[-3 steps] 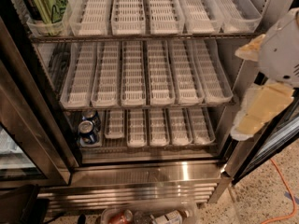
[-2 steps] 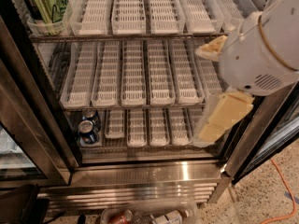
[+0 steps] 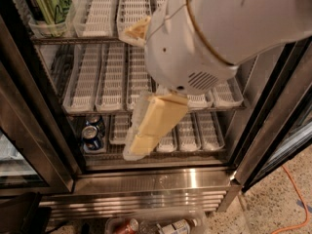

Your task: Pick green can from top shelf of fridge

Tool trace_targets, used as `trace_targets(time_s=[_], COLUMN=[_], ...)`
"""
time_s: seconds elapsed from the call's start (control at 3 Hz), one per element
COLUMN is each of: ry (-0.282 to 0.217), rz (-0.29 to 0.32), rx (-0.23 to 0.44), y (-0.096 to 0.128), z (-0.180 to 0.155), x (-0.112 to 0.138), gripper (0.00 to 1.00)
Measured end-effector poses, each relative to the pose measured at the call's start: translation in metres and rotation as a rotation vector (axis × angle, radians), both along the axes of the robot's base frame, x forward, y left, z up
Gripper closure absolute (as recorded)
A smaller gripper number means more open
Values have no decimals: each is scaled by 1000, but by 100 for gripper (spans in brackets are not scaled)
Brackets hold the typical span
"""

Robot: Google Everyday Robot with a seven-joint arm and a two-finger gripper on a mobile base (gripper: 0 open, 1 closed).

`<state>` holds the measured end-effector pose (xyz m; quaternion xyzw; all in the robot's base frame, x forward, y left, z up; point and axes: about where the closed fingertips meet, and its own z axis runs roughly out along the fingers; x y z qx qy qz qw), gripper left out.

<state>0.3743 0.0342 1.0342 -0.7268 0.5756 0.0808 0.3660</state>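
The green can (image 3: 55, 3) stands at the far left of the top shelf (image 3: 97, 39) of the fridge (image 3: 156, 180), inside a clear lane tray, with a darker can close on its left. My gripper (image 3: 130, 91) hangs in front of the middle shelves, to the right of and below the can. It is open and holds nothing. One cream finger (image 3: 135, 31) reaches the top shelf's front edge. The other finger (image 3: 152, 126) points down-left over the lower racks. The white arm housing (image 3: 204, 38) hides the right half of the upper shelves.
Two short blue cans (image 3: 91, 132) sit at the left of the lowest visible rack. White slotted trays (image 3: 109, 77) fill the middle shelf. Black door frames (image 3: 273, 111) flank the opening. A bin of bottles (image 3: 156, 225) and an orange cable (image 3: 294, 194) lie on the floor.
The arm has swung left from the right edge of the view to the middle, and now covers much of the shelves. The cans have not moved.
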Motion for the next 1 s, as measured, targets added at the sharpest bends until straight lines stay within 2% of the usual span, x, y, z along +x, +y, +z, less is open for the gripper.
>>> trace_targets(time_s=[1.0], ry=[0], rz=[0], rx=[0], y=[0], z=[0], x=[0], gripper=[0])
